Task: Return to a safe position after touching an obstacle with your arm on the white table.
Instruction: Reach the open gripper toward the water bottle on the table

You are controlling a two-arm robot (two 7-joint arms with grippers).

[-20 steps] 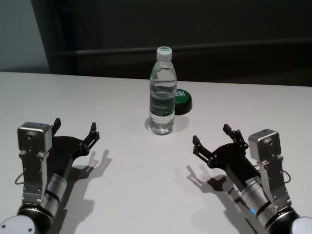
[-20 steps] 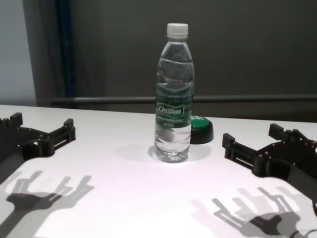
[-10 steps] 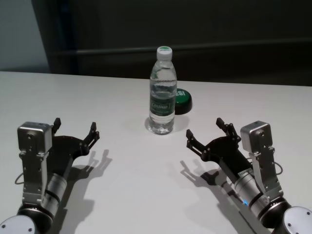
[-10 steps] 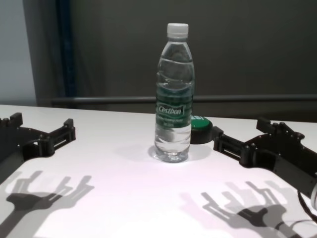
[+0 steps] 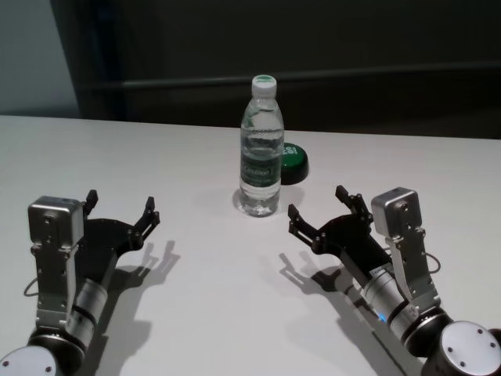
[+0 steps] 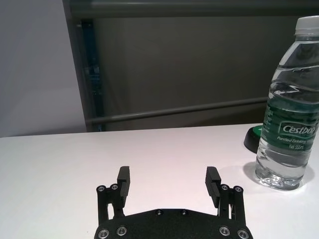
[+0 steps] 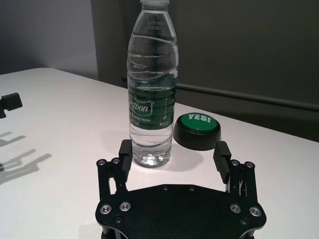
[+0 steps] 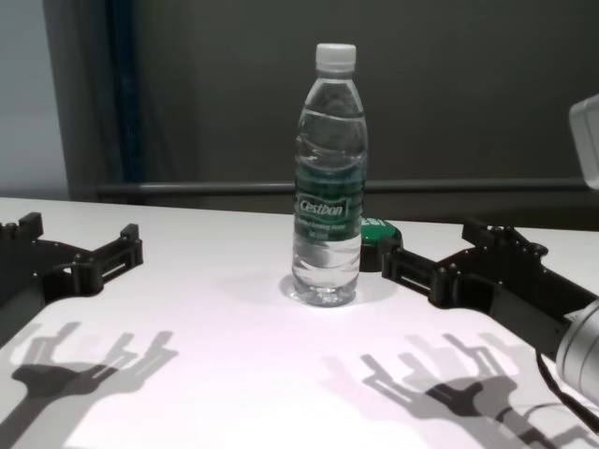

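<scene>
Left claw (image 5: 120, 208) open, right claw (image 5: 321, 210) open, both low

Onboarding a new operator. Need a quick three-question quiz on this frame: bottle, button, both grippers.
1. True or false: the right gripper is shut on the water bottle.
2. Which thing stands behind the bottle, on the robot's right side of it? A) green-topped button B) cup C) box
3. Fill in: the left gripper hovers open over the white ____.

Key:
1. False. Its fingers are open, near the bottle, not around it.
2. A
3. table
</scene>
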